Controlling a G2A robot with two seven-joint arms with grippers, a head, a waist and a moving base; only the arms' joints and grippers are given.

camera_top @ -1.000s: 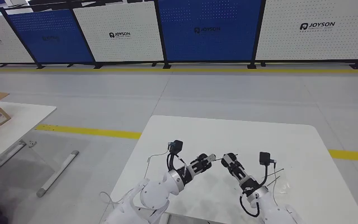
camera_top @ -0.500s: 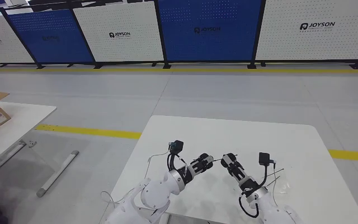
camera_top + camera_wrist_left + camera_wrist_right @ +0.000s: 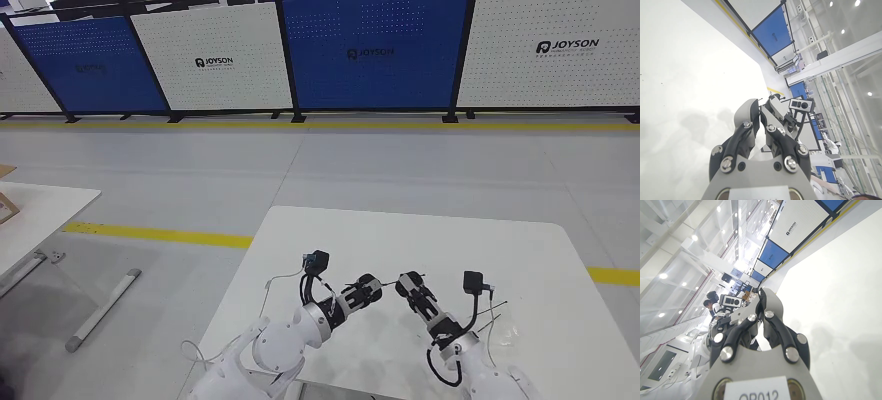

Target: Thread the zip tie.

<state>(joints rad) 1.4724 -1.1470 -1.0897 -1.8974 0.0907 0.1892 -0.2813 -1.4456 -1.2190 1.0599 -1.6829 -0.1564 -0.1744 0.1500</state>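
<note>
Black and super thin, the zip tie (image 3: 388,286) is one plastic strand hanging just above the table between the two grippers, near the middle. The left gripper (image 3: 759,106) has its smooth grey fingers pressed together on one end, ribbed black rubber pads squeezing it, with a tiny tip poking out past them. The right gripper (image 3: 761,294) looks the same: curved grey shells, black linkage bars, shiny round screws, clamped tight on the other end. The two grippers point at each other, nearly nose to nose.

The glossy white table (image 3: 480,250) has rounded corners. A few thin loose wires (image 3: 497,318) lie by the right arm. Off to the left is a second white table (image 3: 40,215). One yellow floor line (image 3: 160,234) runs behind, then a row of perforated panels (image 3: 375,55), two of them blue, the rest white.
</note>
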